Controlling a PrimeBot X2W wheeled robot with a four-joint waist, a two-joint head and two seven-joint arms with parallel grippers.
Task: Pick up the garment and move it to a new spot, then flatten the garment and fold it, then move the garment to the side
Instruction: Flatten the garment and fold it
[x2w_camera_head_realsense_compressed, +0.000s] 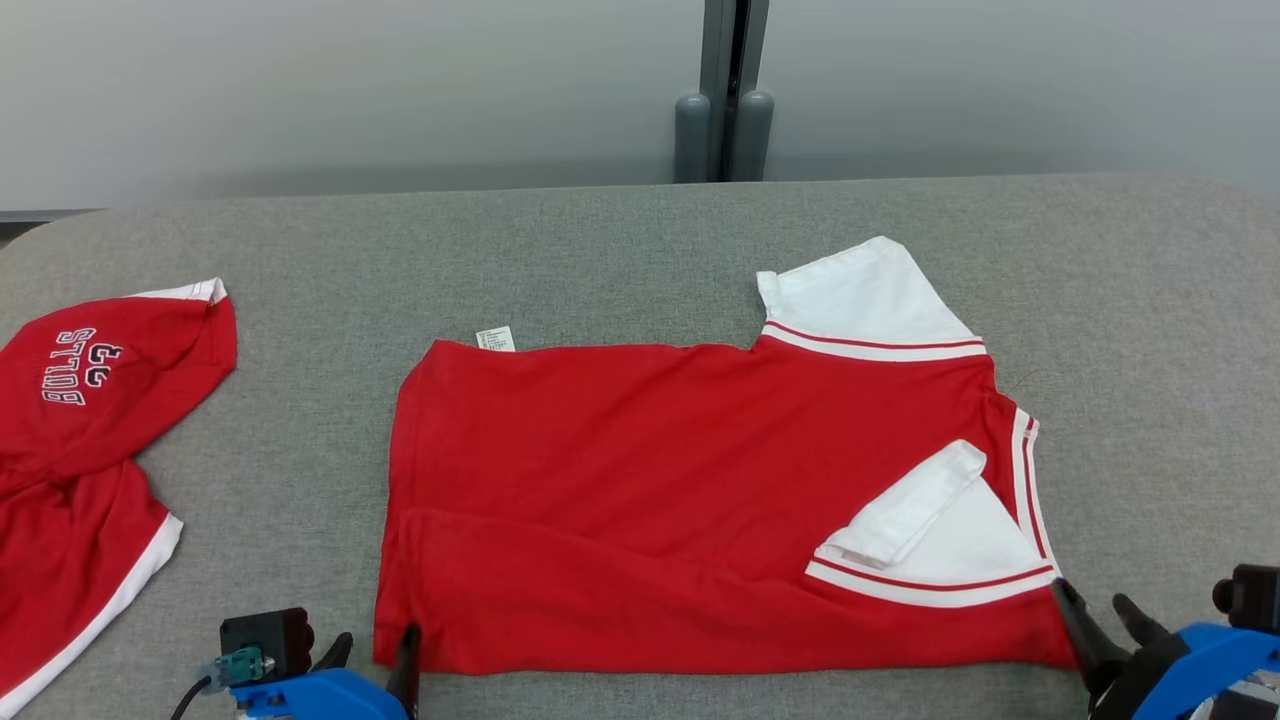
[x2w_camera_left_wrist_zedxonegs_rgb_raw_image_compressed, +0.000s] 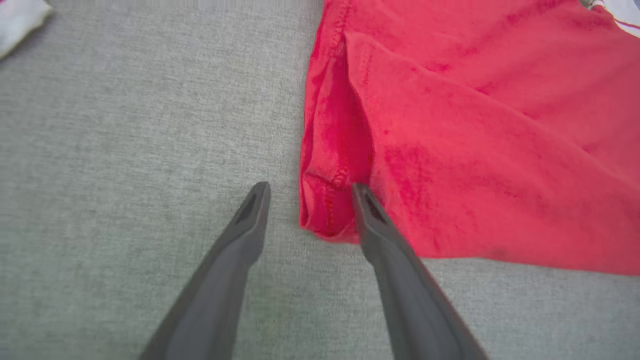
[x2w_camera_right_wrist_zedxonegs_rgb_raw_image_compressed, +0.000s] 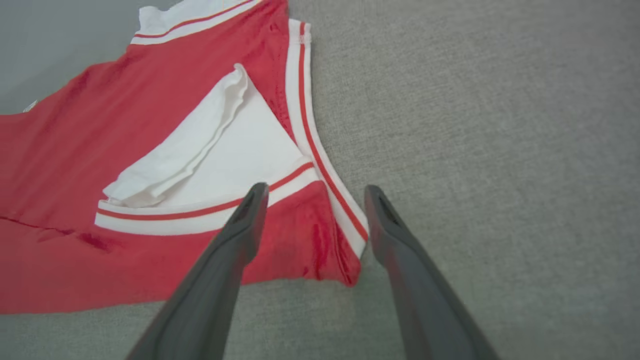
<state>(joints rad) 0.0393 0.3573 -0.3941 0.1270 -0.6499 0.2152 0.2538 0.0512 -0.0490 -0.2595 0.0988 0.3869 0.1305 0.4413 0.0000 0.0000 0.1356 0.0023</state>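
A red short-sleeved cotton shirt with white striped sleeves (x2w_camera_head_realsense_compressed: 650, 470) lies spread at the middle of the grey fabric-covered counter (x2w_camera_head_realsense_compressed: 600, 250), its near long edge turned over onto itself. The left gripper (x2w_camera_head_realsense_compressed: 372, 655) and right gripper (x2w_camera_head_realsense_compressed: 1098, 615) sit at the shirt's two near corners, fingers spread open and holding nothing. The folding step appears to be in hand, with one lengthwise fold laid. The next move likely calls for fresh grips on the far edge, where one white sleeve juts out. A second red printed garment (x2w_camera_head_realsense_compressed: 80, 420) lies well apart at the left.
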